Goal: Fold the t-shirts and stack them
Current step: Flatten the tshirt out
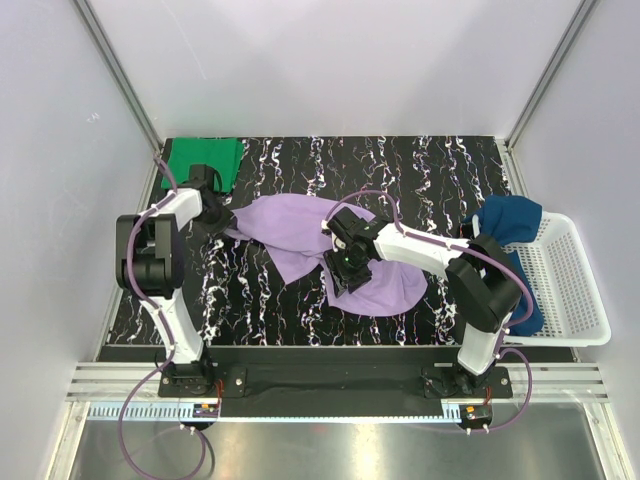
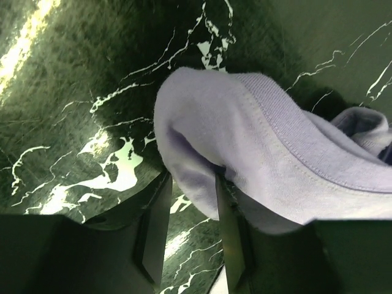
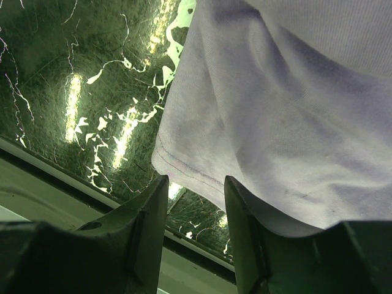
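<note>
Table (image 1: 420, 170): black surface with white marbling, walled in by pale panels on three sides.
Lavender t-shirt (image 1: 295, 232): lies at the middle of the table, unfolded and rumpled, running from the left-centre toward the near right. Both arms reach onto it.
Green t-shirt (image 1: 203, 160): lies flat in the far left corner, apart from the lavender one.
Dark blue t-shirt (image 1: 508, 218): bunched at the right and draped over the left end of the white mesh basket (image 1: 590, 290).
Left gripper (image 2: 193, 184): at the left end of the lavender t-shirt, by the ribbed collar. A thick fold of cloth fills the gap between the fingers; whether they press on it cannot be told.
Right gripper (image 3: 195, 182): over the near middle of the same shirt. The fingers stand apart, a stitched hem lies at their tips, and bare table shows between them.
</note>
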Controlling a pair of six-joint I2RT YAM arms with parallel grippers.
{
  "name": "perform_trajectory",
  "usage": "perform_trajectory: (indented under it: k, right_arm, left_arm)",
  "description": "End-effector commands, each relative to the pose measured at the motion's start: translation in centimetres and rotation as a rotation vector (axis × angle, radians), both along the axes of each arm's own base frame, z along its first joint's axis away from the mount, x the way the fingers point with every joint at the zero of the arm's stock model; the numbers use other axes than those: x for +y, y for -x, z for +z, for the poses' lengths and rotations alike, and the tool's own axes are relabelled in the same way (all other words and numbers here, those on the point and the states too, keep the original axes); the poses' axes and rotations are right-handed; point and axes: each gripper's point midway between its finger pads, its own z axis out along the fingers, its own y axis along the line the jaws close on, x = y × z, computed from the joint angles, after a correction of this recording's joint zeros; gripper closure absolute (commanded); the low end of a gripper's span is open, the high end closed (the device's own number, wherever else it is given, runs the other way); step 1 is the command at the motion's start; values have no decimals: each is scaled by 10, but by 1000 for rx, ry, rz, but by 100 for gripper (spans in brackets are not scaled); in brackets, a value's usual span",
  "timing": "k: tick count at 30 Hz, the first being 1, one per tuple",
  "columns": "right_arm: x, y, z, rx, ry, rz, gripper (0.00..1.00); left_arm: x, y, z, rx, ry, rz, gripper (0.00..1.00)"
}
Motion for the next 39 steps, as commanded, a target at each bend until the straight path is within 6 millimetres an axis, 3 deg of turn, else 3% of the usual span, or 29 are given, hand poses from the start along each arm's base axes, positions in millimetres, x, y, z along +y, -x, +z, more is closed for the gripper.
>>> perform_trajectory:
  k: [1, 5, 10, 14, 18, 22, 23, 24, 26, 28, 29, 30, 31, 32, 34, 37, 39]
  right_arm:
    - [10, 1, 12, -21, -41, 23, 51]
    - [18, 6, 11, -17, -41, 56, 43]
    - [33, 14, 10, -20, -42, 105, 40]
    - [36, 14, -7, 10, 14, 71, 44]
    - [28, 8, -24, 9, 91, 13, 50]
    - [15, -1, -31, -42, 166, -22, 74]
    - [11, -3, -31, -59, 187, -29, 92]
    - [2, -4, -30, -72, 228, -38, 100]
    - [-12, -12, -11, -137, 273, -54, 100]
    - [-32, -7, 26, -200, 276, -57, 100]
    - [-40, -5, 39, -223, 274, -38, 100]
    - [-52, 4, 49, -222, 287, -25, 100]
    - [-60, 5, 75, -274, 256, -35, 100]
    - [-70, 4, 86, -289, 255, -65, 100]
    - [-92, 5, 112, -323, 253, -111, 100]
    - [-124, -16, 135, -356, 231, -234, 100]
    - [-151, -47, 147, -391, 225, -338, 100]
  left_arm:
    - [3, -16, 3, -26, -27, 11, 60]
    - [1, -17, -2, -12, -28, -5, 65]
    - [2, -15, -1, -23, -45, -33, 87]
    - [5, -13, 9, -38, -68, -56, 99]
    - [7, -7, 37, -91, -103, -84, 100]
    - [5, 4, 66, -150, -146, -122, 100]
    - [5, 7, 72, -165, -153, -126, 100]
    - [6, 11, 78, -175, -159, -126, 100]
    - [10, 21, 100, -224, -187, -131, 100]
    - [16, 33, 111, -240, -220, -141, 100]
    - [18, 38, 131, -288, -236, -139, 100]
    - [20, 46, 139, -302, -252, -138, 100]
    - [26, 51, 147, -316, -286, -125, 100]
    - [30, 60, 165, -365, -308, -114, 100]
    - [37, 68, 181, -401, -347, -93, 100]
    - [42, 71, 218, -500, -382, -86, 100]
    - [42, 60, 241, -548, -386, -84, 100]
